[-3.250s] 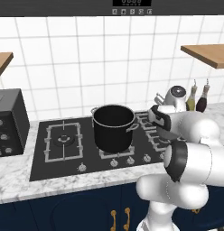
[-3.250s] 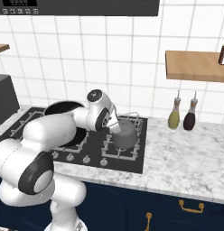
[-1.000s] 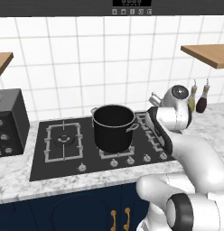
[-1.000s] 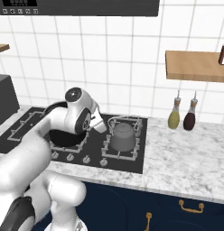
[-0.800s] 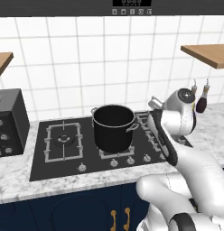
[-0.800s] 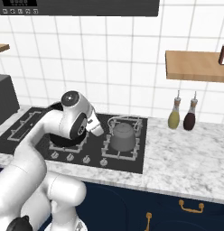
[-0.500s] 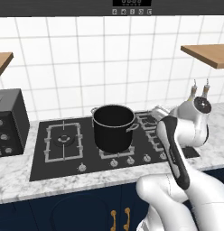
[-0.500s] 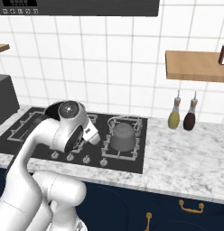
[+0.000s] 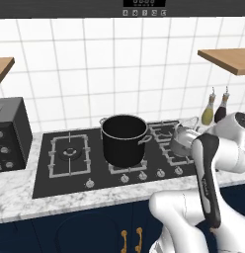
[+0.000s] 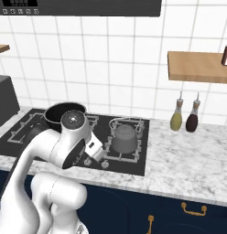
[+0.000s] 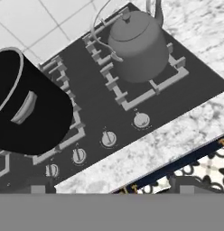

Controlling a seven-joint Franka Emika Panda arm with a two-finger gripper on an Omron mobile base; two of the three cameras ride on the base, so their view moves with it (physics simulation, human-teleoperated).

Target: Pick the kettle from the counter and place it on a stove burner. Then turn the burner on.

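tabletop (image 10: pixel 188 151): marble, carrying the black cooktop (image 11: pixel 109 113). stockpot (image 9: pixel 123 139) stands on the middle grate. kettle (image 11: pixel 138 45) sits upright on the stove burner (image 11: pixel 165 81), the near right-hand grate; placement judged done, burner not yet on. judged rigid, smooth metal and light; the thin arched handle is the natural hold. knobs (image 11: pixel 141 120) line the cooktop's front edge, small and round, likely slippery to turn. end effector state: cannot tell.

The squat grey kettle (image 11: pixel 137 45) sits upright on the near right burner grate (image 11: pixel 164 81).
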